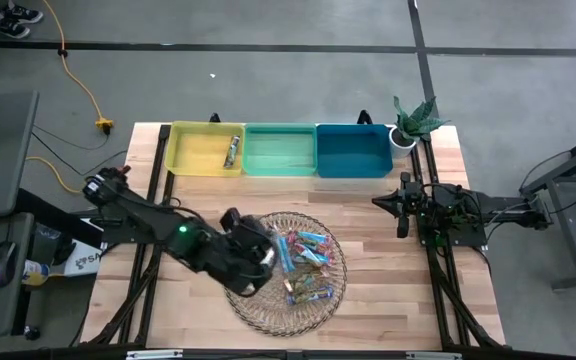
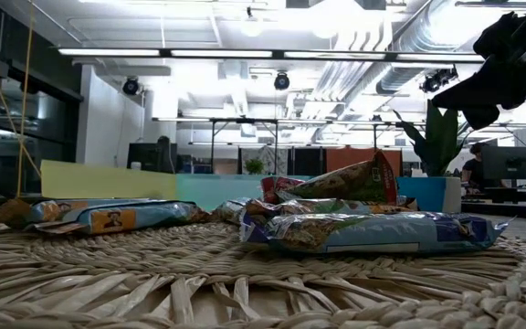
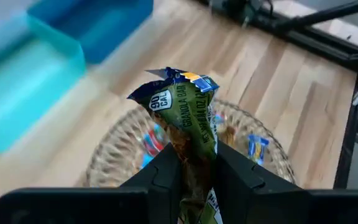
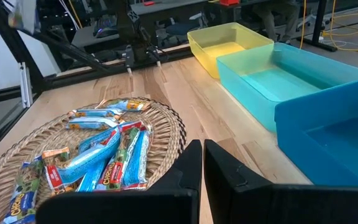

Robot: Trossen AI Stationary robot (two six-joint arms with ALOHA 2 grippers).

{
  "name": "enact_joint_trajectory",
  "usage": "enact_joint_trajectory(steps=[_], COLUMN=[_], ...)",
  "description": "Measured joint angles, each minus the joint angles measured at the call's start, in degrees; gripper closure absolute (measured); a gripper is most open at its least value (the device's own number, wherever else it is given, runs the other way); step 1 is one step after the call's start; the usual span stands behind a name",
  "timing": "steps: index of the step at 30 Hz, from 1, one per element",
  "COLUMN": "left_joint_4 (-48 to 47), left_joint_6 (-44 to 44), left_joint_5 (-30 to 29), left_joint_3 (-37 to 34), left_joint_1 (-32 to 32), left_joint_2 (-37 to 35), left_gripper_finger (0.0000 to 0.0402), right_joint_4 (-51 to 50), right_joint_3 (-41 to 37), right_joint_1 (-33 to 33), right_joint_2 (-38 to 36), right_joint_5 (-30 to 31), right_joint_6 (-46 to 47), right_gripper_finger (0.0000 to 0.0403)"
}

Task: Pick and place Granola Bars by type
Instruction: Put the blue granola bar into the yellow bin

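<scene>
Over the left part of the round wicker tray [image 1: 264, 316] my left gripper [image 1: 256, 262] [image 3: 196, 180] is shut on a green-wrapped granola bar [image 3: 188, 118] with a blue crimped end. Several more granola bars [image 1: 306, 262] [image 4: 107, 155], in light blue, green and red wrappers, lie flat in a heap on the tray. One bar [image 1: 231, 150] lies in the yellow bin [image 1: 193, 150]. My right gripper [image 1: 404, 206] [image 4: 202, 163] waits shut at the table's right side, touching nothing. My left gripper pinches the green bar's lower part [image 3: 194, 167] between its two fingers, one on each flat face. The rest of the bar sticks out past the fingertips, its blue crimped end [image 3: 180, 78] free. The fingers slant downward, and the bar is lifted clear of the tray.
Three bins stand in a row along the far edge: the yellow one, a green one [image 1: 280, 152] and a blue one [image 1: 353, 152]. A potted plant [image 1: 413, 122] stands at the far right corner. Bare wood lies between the tray and the bins.
</scene>
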Motion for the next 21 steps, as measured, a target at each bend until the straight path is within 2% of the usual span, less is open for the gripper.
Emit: enact_joint_trajectory(steps=[5, 14, 21], left_joint_4=[0.51, 8.24, 6.77], left_joint_6=[8.62, 28.28, 32.87], left_joint_5=[-4.26, -4.3, -8.38], left_joint_3=[0.02, 0.02, 0.02], left_joint_1=[-0.39, -0.5, -0.83], left_joint_2=[-4.01, -10.23, -16.32], left_gripper_finger=[0.033, 0.033, 0.033], right_joint_4=[0.0, 0.0, 0.0], right_joint_3=[0.0, 0.0, 0.0], right_joint_1=[0.0, 0.0, 0.0], right_joint_2=[0.0, 0.02, 0.02], right_joint_5=[0.02, 0.0, 0.02], right_joint_6=[0.0, 0.0, 0.0], right_gripper_finger=[0.0402, 0.0402, 0.0402])
